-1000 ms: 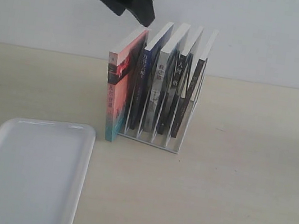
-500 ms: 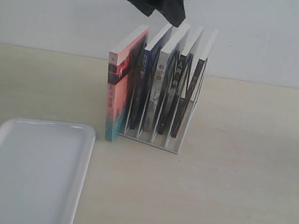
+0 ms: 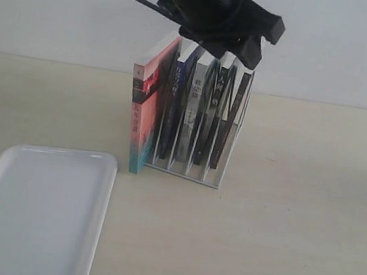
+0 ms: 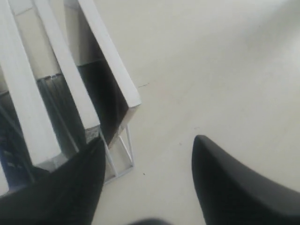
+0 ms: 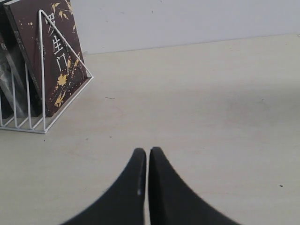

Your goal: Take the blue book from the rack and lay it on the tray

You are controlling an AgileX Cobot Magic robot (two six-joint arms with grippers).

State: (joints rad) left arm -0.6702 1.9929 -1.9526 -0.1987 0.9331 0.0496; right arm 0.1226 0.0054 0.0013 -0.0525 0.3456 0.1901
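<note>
Navy spine of the blue book (image 3: 173,108) is noted upright in the rack (image 3: 221,175), second from the 9 o'clock end, just beside the pink-and-teal book (image 3: 144,114). The left gripper (image 4: 150,140) hovers spread wide above the book tops, but toward the 3 o'clock end: one finger over the black-spined books (image 3: 216,115), the other past the last divider over bare table (image 3: 296,218). The right gripper (image 5: 147,151) is pressed together, holding nothing. Judgement: a shift toward 9 o'clock is needed before descent, so that only the blue book's top edge is pinched. Neighbours sit close, so a straight upward lift is advised. The tray (image 3: 106,195) lies at 7 o'clock of the rack, with open table between.
</note>
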